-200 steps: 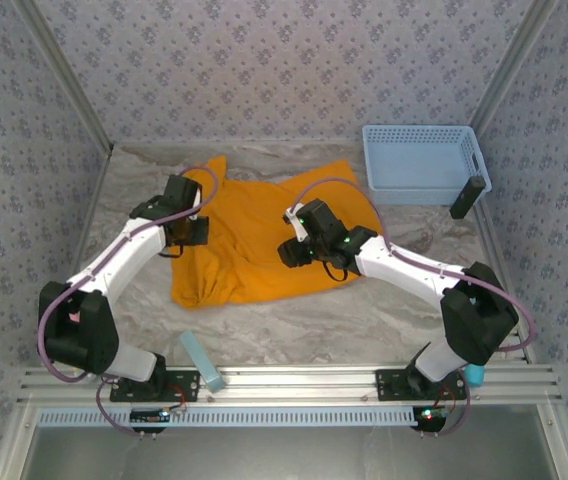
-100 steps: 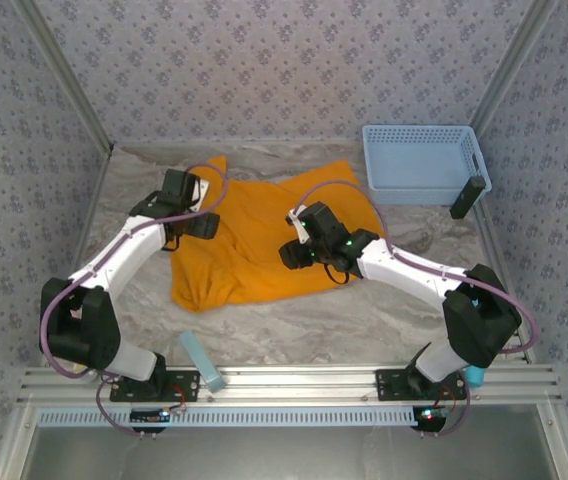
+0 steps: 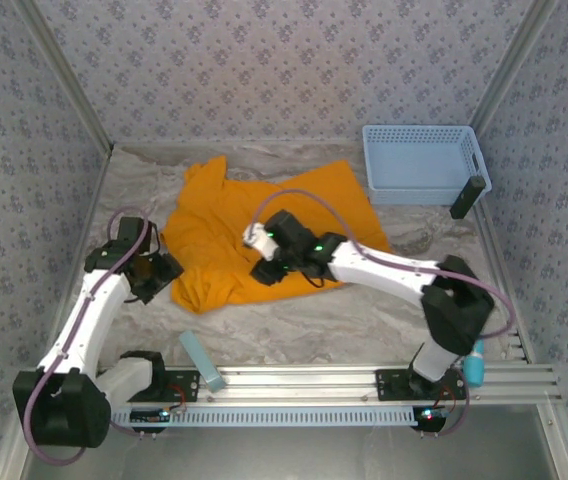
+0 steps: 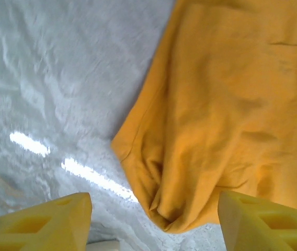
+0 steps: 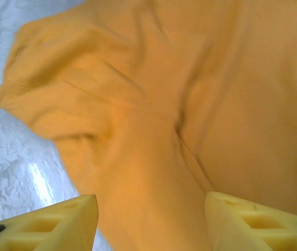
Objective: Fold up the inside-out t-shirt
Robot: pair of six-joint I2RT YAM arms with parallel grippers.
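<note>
1. The inside-out t-shirt, an orange-yellow soft cotton garment, lies rumpled and unfolded on the left-centre of the marbled grey tabletop.
2. The left tool has its yellow fingers apart with nothing between them. It hovers just off the shirt's near-left corner. In the left wrist view that bunched corner sits ahead and slightly right of the gap, with bare tabletop to the left.
3. The right tool is also spread and empty. It is poised over the cloth by the near edge, where a thick ridge of fabric runs away beneath the gap.
4. Both tools are on the near side, so the shirt stretches away from them toward the far wall. The left arm is nearer the bunched corner and the right arm nearer the middle of the near edge.
5. The shirt's long axis runs across the tabletop, left to right. Its far-right end reaches near the light blue plastic basket. One lobe, probably a sleeve, points far-left. The collar and label cannot be made out.
6. Folding looks not yet begun, and a pinch on the near edge seems the likely next move.
</note>
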